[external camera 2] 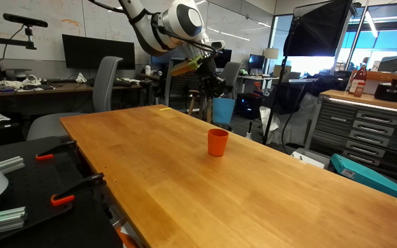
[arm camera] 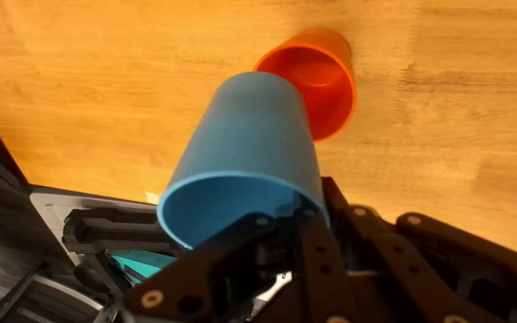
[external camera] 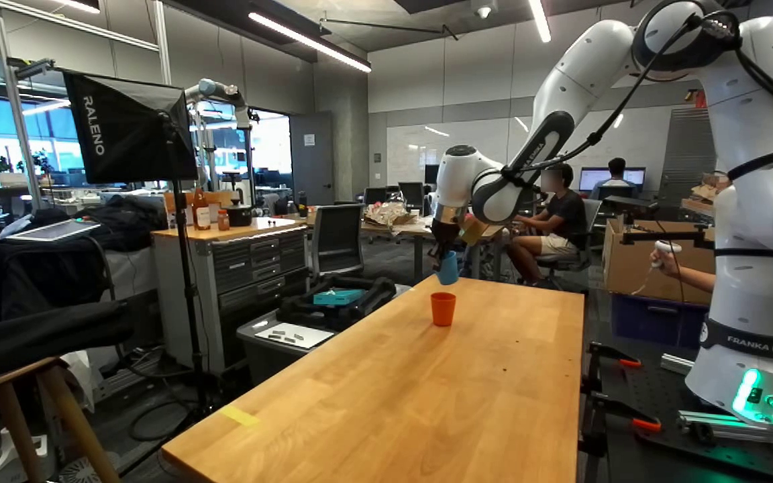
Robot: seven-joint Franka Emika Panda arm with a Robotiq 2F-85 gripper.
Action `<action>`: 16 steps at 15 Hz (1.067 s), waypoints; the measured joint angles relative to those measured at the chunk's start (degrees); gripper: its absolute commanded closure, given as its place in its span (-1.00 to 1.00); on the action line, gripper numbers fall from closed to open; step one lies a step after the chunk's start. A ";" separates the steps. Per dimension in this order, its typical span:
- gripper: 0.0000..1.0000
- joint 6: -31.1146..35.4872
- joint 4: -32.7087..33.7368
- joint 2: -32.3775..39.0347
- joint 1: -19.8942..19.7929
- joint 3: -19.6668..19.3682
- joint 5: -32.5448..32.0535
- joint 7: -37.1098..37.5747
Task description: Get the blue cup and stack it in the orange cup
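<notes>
Your Robotiq gripper (arm camera: 319, 204) pinches the blue cup (arm camera: 249, 134) by one side of its rim, with the wall caught between the pads, one within the cup and one outside. That choice makes sense: it keeps the tapered base free to enter the orange cup (external camera 2: 217, 143) first. You have the blue cup hanging mouth up, looking slightly tilted, above the orange cup and apart from it in both exterior views. The orange cup stands upright on the wooden tabletop (external camera: 480, 376), its mouth facing up, so it should receive the base from above. In the wrist view the blue base covers only part of that mouth, so you probably need to centre it over the orange cup before lowering. With a one-sided hold, the blue cup could pivot if its base catches the orange rim; levelling it first would likely help.
</notes>
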 measured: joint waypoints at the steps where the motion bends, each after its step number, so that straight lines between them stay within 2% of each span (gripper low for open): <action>1: 0.92 0.47 0.02 0.51 -0.09 -0.20 0.00 0.17; 11: 0.91 7.83 0.24 5.92 0.57 -1.12 -0.06 3.53; 12: 0.36 8.27 0.24 6.32 0.83 -1.12 -0.06 3.90; 13: 0.32 8.54 0.23 6.66 1.08 -1.12 -0.06 4.19; 16: -0.11 9.00 0.23 7.09 1.38 -1.11 -0.05 5.37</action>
